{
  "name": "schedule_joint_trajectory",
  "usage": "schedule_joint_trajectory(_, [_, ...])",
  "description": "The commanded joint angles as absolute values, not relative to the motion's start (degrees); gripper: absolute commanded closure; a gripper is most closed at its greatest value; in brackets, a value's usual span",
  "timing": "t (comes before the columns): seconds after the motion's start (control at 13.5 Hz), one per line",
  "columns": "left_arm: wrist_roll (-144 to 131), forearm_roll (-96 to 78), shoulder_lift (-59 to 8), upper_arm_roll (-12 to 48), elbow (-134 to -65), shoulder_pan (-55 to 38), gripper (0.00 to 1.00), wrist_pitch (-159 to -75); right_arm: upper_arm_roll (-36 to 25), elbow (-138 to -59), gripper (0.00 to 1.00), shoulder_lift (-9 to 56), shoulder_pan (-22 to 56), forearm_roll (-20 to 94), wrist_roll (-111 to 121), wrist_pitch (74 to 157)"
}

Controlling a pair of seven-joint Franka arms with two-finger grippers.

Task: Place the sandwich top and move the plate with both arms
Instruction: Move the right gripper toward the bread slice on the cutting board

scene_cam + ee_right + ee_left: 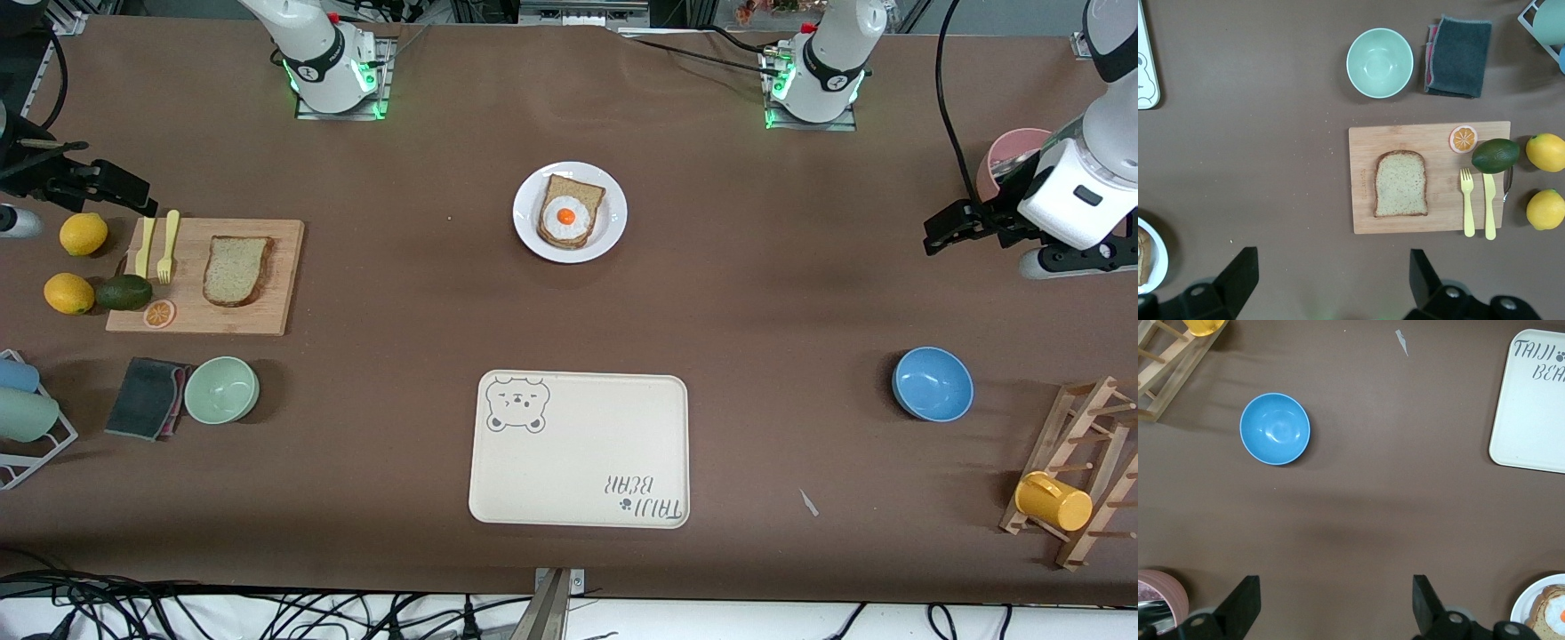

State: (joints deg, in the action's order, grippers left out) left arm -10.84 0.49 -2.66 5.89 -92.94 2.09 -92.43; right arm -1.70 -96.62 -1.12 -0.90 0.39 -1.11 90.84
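Both arms wait, pincers wide open and empty.
The right gripper hangs above the sandwich top on its wooden board; the left gripper sees the blue bowl and the plate edge.

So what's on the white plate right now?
On the plate lies a bread slice with a fried egg on top; anything under the egg is covered.

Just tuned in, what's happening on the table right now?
Nothing is held yet. The sandwich top lies on the cutting board at the right arm's end. The plate, mid-table, carries bread topped with a fried egg. The right gripper and left gripper both hang open, waiting at their own ends of the table.
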Motion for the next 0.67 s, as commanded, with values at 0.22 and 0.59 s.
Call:
schedule_joint_trajectory(0.22, [-11.69,1.76,-3.25,6.06,-91.32,1.76,0.0,-91.58,-2.11,-95.1,0.0,0.0,-0.7,1.23,-1.14,91.05])
schedule_joint_trajectory(0.59, [-11.78,1.67,-2.9,6.59,-91.32,1.41,0.0,-91.32,-1.85,-94.75,0.0,0.26,-0.27,0.53,-0.35,90.44])
